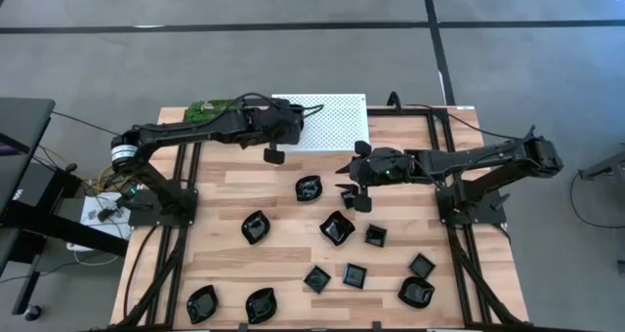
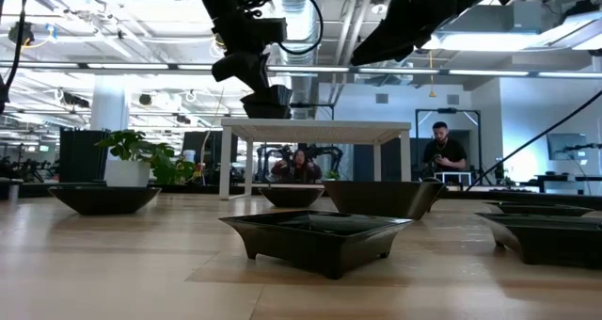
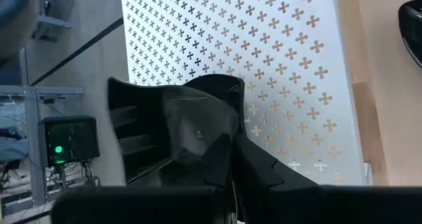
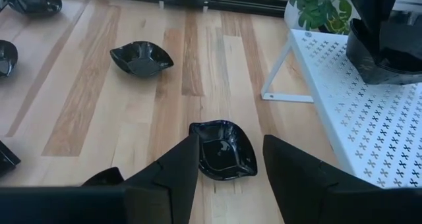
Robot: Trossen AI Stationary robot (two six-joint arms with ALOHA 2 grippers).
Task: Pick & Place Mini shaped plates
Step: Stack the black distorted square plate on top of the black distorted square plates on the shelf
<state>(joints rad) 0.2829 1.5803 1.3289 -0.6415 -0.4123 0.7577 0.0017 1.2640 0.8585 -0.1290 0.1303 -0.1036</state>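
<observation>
Eleven plates (image 1: pixel 338 228) lie scattered over the worktop's middle and near edge. A twelfth plate (image 3: pixel 178 135) is clamped in my left gripper (image 1: pixel 274 156), hanging just off the rack (image 1: pixel 332 124) at the far edge; placing is in hand, next a lowering and release. My right gripper (image 4: pixel 227 178), fingers apart, hovers over a wavy plate (image 4: pixel 223 149) near the middle, poised to descend and close.

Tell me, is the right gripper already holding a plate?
No, in the right wrist view the right gripper stands open and empty above a black plate that lies on the wooden table.
</observation>
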